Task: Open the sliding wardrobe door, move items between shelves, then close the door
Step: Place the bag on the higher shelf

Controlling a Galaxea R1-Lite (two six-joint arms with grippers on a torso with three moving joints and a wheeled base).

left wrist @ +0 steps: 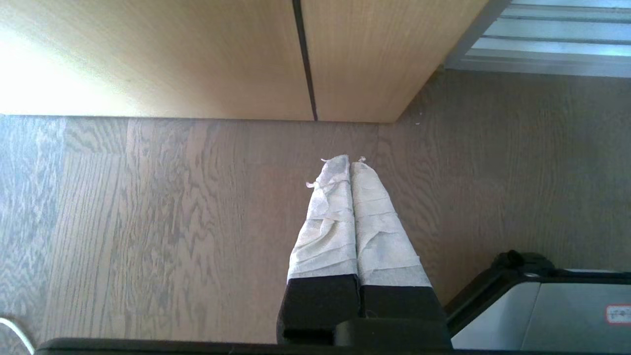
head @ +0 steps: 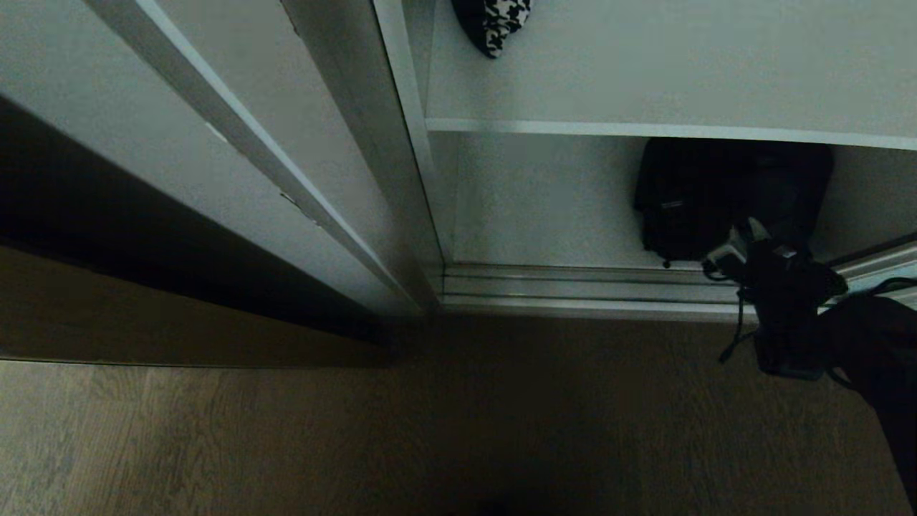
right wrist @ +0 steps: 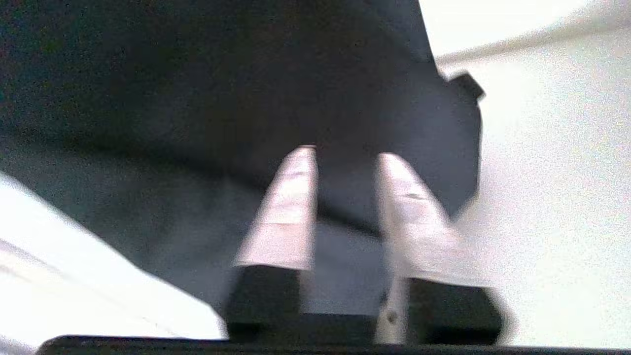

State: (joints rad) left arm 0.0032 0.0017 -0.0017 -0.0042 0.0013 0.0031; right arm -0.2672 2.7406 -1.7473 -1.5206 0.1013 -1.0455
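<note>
Right gripper (right wrist: 345, 158): low at the wardrobe's bottom opening, its two pale wrapped fingers (right wrist: 291, 207) parted, tips right at the soft black fabric bag (head: 688, 201); nothing clamped between them.
Left gripper (left wrist: 350, 162): parked over the wood-grain floor (left wrist: 172, 222), its white-taped fingers pressed together, holding nothing.
Bag: sits on the wardrobe's bottom board, under the plain white shelf (head: 666, 130), towards the right of the opening.
Houndstooth piece: small black-and-white cloth (head: 494, 25) lies on the shelf above, at its left end, well apart from the bag.
Sliding door: tall frosted pale glass panel in thin silver frame (head: 236, 129), pushed to the left, leaving the shelves exposed.
In the way: silver floor track (head: 573, 290) runs along the front of the opening, between the right arm and the bag; a loose black cable hangs off the wrist.
Nearby: light wood cabinet front (left wrist: 197, 59) with a dark seam, beside the track.
Writing: a small red-edged label on the robot's grey body, too small to read.
</note>
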